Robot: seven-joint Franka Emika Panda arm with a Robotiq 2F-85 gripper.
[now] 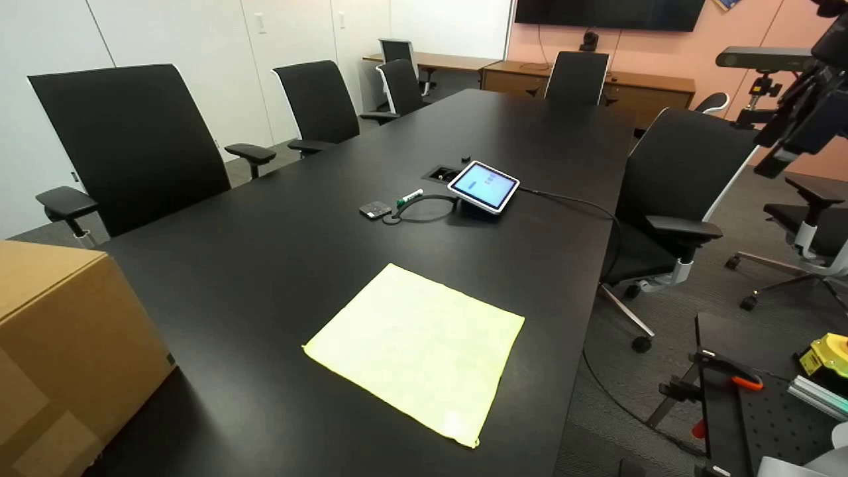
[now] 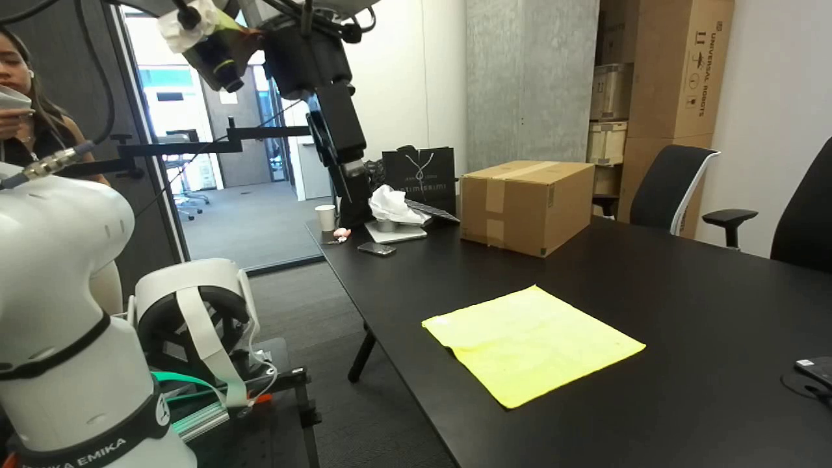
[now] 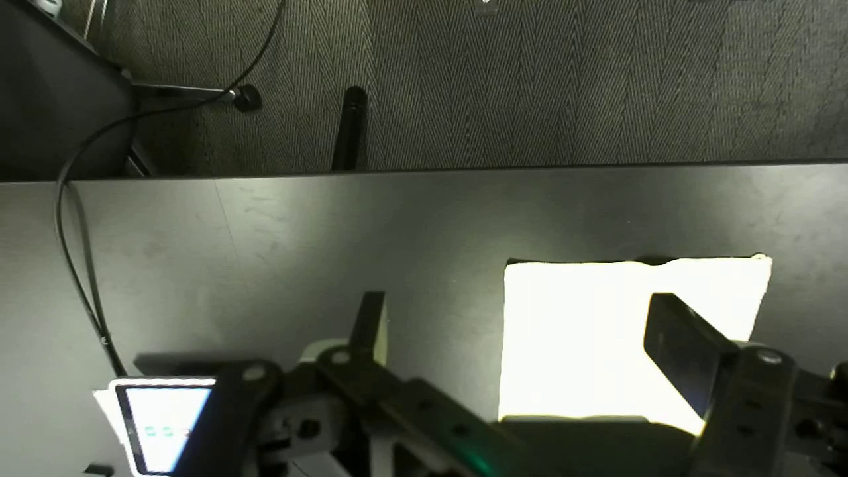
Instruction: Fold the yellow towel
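While my gripper (image 3: pixel 518 306) hangs high, its angular black fingers (image 3: pixel 682 351) parted wide, the yellow towel (image 2: pixel 539 344) lies well below, a thin, roughly square cloth spread flat on the smooth black table (image 2: pixel 682 292), one edge slightly wavy. Beyond it in an exterior view sits a tan cardboard box (image 2: pixel 520 224), banded with paler tape (image 2: pixel 494 196); farther back, tall brown cartons (image 2: pixel 669 78) stand stacked near a mottled grey panel (image 2: pixel 520 97).

An office meeting room is indicated by the long black desk (image 1: pixel 318 265), flanked on both sides by black office chairs (image 1: pixel 139 146); a wide dark screen (image 1: pixel 609 13) is wall-mounted, and a lit tablet (image 1: pixel 485 187) is propped on the desk.
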